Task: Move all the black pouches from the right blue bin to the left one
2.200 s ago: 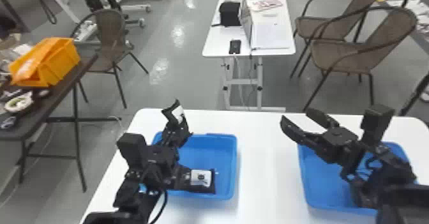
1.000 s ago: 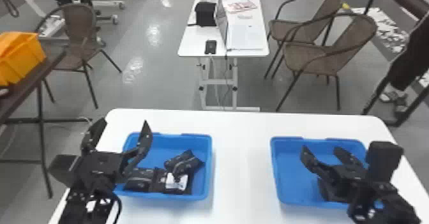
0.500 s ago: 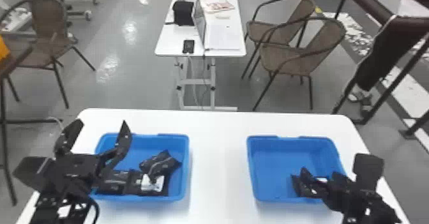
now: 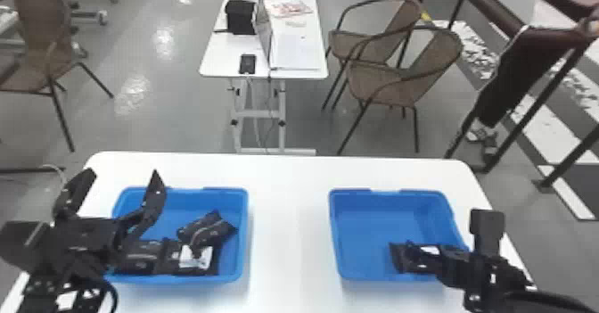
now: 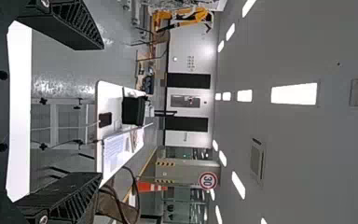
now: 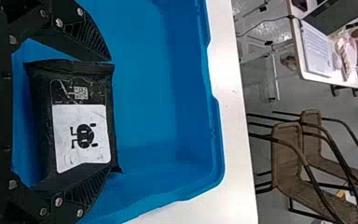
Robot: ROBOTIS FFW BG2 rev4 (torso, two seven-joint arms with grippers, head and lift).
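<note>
A: Where's your right pincer (image 6: 109,115), and has it got anything?

B: It's down in the right bin (image 4: 374,232), around a black pouch (image 6: 74,121). I can't tell whether you've clamped it yet.

A: And your left pincer (image 4: 122,172)?

B: Spread wide and empty, above the outer part of the left bin (image 4: 244,240). The delivered pouches (image 4: 207,232) lie below it, towards your other pincer, one on top of the rest.

A: What could catch you out?

B: The pouch looks soft and takes up most of your right pincer's span. Lift on a shallow bite and it may buckle and slip out. Rise at a slant and it could snag the bin wall beside you. Then, crossing over, you might knock your left pincer if it stays parked there, or drop this one on the heap and have it slide.

A: Any print?

B: In your right pincer's reach, the pouch's white label (image 6: 81,140) faces up, with a little black figure and a square code (image 6: 81,93) beside it. Nothing I'd read out to you.
</note>
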